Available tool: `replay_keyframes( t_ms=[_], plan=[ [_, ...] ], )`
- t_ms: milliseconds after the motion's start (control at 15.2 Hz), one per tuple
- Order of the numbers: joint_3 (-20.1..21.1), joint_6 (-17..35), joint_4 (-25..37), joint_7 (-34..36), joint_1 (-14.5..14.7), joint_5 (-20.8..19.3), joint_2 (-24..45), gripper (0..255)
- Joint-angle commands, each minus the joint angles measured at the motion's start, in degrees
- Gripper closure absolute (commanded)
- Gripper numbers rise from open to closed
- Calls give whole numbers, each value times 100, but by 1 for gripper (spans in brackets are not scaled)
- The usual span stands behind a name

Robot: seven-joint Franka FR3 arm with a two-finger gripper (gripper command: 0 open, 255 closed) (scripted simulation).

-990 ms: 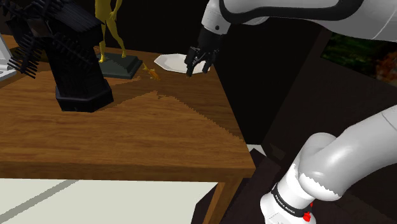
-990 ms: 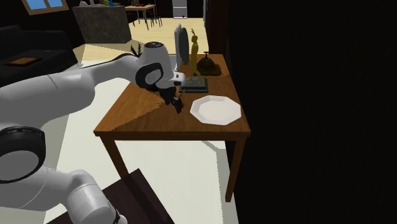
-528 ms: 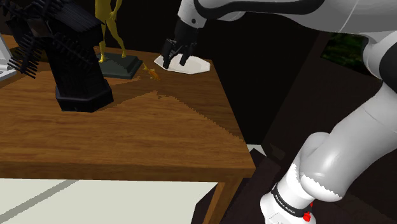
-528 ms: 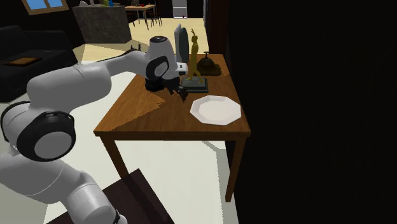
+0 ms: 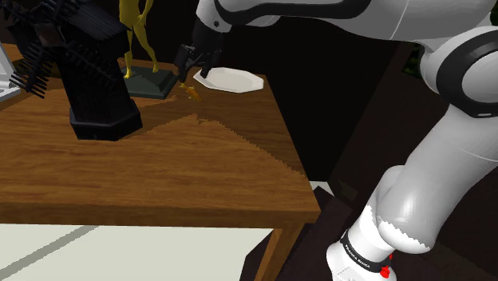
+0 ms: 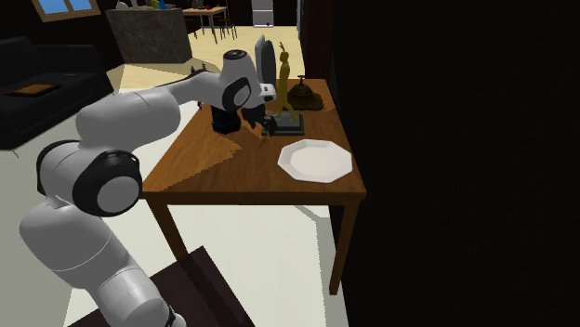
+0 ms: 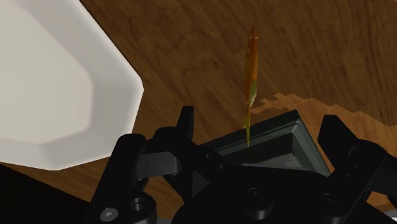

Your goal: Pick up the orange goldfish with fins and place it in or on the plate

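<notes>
Nothing of the task is done yet: the orange goldfish (image 5: 191, 93) stands on the table (image 5: 199, 168), just beside the dark base (image 5: 152, 81) of a yellow statue and near the white plate (image 5: 231, 81), untouched. The gripper (image 5: 193, 72) hangs close above the fish with its two fingers (image 7: 184, 124) apart and nothing between them. What is left, I judge, is the whole job: lowering, closing on the thin fish, lifting it, and carrying it the short way to the plate.

One white plate (image 5: 233, 81), one orange goldfish (image 5: 191, 93), one yellow figurine (image 5: 136, 36), one black spiked stand (image 5: 96, 84), one wooden table (image 5: 175, 172).
</notes>
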Motion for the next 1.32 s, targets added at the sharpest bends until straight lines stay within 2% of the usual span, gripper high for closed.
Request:
replay_keyframes(
  t_ms=[0,264,726,792,1254],
  plan=[
    [1,123,-28,-15,1,-5,85,0],
    [12,358,-155,-6,10,-20,193,0],
    [12,356,-153,-6,10,-20,195,0],
    [12,356,-153,-6,10,-20,195,255],
    [12,356,-153,-6,10,-20,194,255]
  ],
)
